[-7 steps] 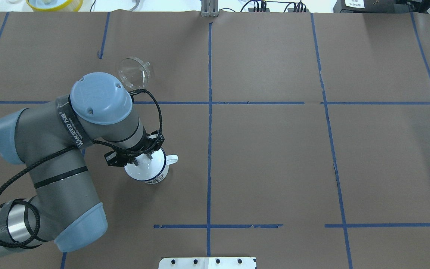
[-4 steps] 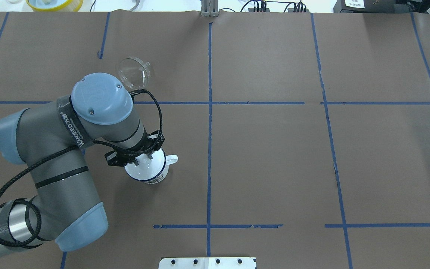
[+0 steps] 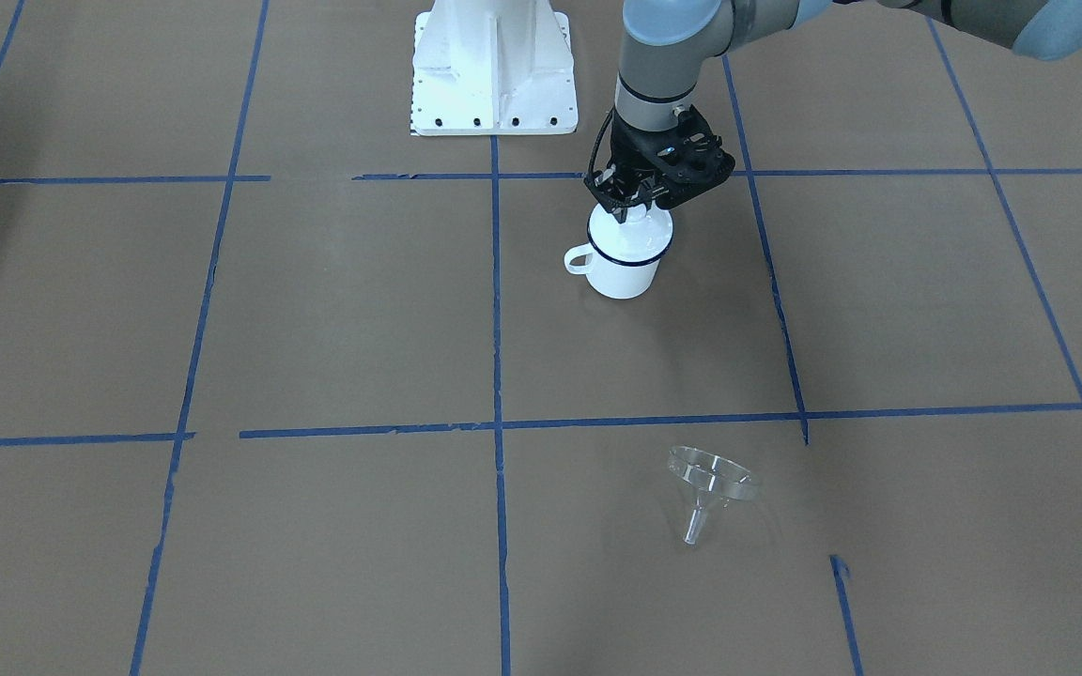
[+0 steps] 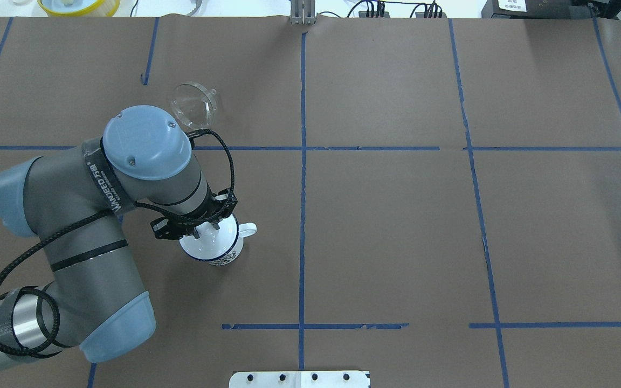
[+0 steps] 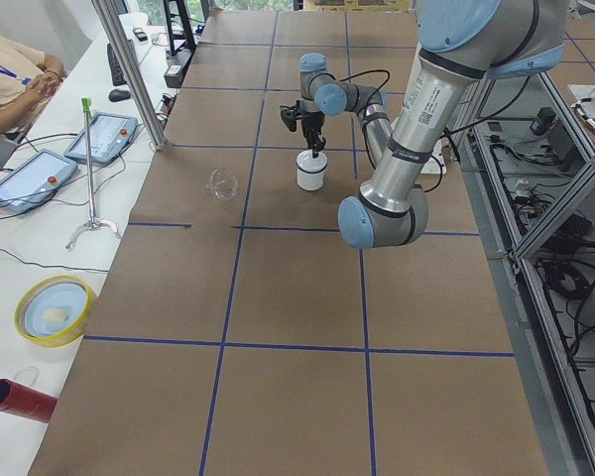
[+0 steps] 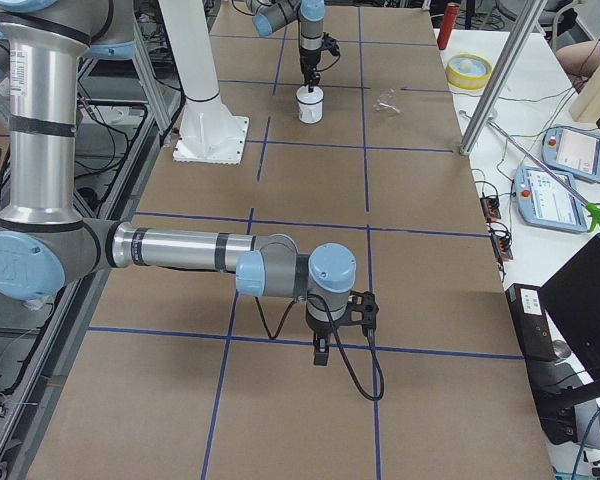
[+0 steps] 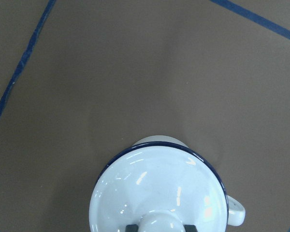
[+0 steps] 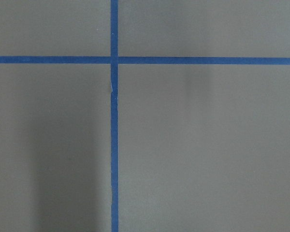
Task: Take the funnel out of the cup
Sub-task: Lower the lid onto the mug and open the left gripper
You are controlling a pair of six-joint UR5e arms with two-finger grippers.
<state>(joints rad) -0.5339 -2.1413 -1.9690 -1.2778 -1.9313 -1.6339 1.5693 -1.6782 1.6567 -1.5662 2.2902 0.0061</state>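
Left tool (image 3: 632, 211) seemingly clamped on lid (image 7: 154, 188) knob atop cup (image 3: 623, 272); funnel (image 3: 708, 477) well apart, away from table (image 4: 397, 242) edges.

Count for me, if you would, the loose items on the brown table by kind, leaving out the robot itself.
clear funnel: 1
white enamel mug: 1
white knobbed lid: 1
Total: 3

left gripper (image 3: 633, 208) atop white cup (image 3: 624, 268), clear funnel (image 3: 707, 481) lying well apart, nearer the camera
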